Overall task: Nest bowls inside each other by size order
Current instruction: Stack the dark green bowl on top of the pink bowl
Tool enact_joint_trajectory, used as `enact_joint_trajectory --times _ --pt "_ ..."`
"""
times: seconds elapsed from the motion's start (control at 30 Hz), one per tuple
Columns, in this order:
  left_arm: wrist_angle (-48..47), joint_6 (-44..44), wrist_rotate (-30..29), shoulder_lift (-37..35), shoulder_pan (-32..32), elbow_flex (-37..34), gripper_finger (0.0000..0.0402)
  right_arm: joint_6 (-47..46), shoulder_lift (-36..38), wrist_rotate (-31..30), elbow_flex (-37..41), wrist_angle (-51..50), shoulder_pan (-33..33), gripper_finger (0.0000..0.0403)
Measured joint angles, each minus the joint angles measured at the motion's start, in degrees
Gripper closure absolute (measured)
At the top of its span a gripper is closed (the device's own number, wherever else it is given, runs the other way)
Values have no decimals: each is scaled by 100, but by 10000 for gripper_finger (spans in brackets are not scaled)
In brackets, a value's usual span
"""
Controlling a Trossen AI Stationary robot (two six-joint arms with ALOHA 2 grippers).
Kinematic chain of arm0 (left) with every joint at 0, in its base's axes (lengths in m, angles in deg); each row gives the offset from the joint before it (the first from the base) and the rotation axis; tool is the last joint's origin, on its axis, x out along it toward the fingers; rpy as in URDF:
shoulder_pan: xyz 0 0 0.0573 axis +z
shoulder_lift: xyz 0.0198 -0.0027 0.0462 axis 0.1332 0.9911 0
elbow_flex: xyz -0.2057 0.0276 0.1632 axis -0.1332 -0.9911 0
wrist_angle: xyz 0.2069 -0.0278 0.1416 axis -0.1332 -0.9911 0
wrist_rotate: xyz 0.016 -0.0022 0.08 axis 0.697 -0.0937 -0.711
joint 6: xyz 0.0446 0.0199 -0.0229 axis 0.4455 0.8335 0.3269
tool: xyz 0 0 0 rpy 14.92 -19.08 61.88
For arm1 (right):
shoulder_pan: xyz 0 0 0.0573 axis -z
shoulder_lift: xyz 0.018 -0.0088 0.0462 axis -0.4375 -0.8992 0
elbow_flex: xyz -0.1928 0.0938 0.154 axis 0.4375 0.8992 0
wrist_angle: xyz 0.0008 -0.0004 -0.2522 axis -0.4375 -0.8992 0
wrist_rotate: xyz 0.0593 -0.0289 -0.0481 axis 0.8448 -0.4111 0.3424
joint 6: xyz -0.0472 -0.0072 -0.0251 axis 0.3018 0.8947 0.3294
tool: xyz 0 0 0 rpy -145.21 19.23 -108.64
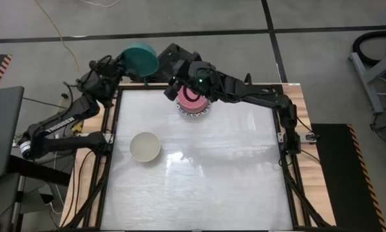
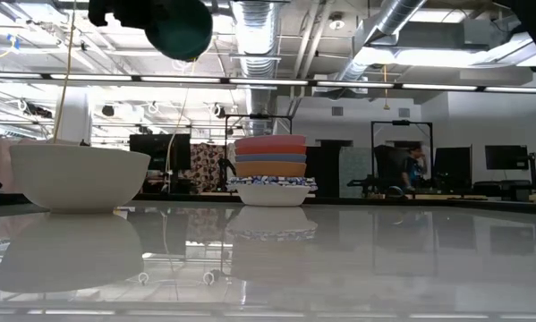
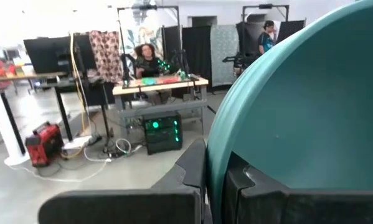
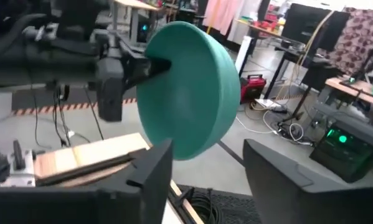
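The teal bowl (image 1: pixel 142 58) is clamped by its rim in the left gripper (image 1: pixel 124 62) above the table's far edge, while the right gripper (image 4: pixel 205 165), apparently released, is held just beside it.

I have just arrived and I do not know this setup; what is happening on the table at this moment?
The robot is nesting bowls. The left gripper holds a plain teal round bowl by its rim, raised beyond the far edge of the table. The right gripper is open above a stack of nested bowls, pink on top and a white blue-patterned bowl at the bottom. A cream bowl stands alone on the table.
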Motion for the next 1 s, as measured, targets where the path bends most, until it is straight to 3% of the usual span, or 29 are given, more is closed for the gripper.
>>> enact_joint_trajectory --times 0.2,0.77,1.0 --pt "587 645 -188 222 -128 0 401 -311 -2 -133 -4 188 125 144" --pt "2114 1021 486 721 -234 0 401 -303 -59 -434 -7 673 291 143" --pt "2276 1141 606 858 -232 0 401 -305 -193 -585 -17 799 293 143"
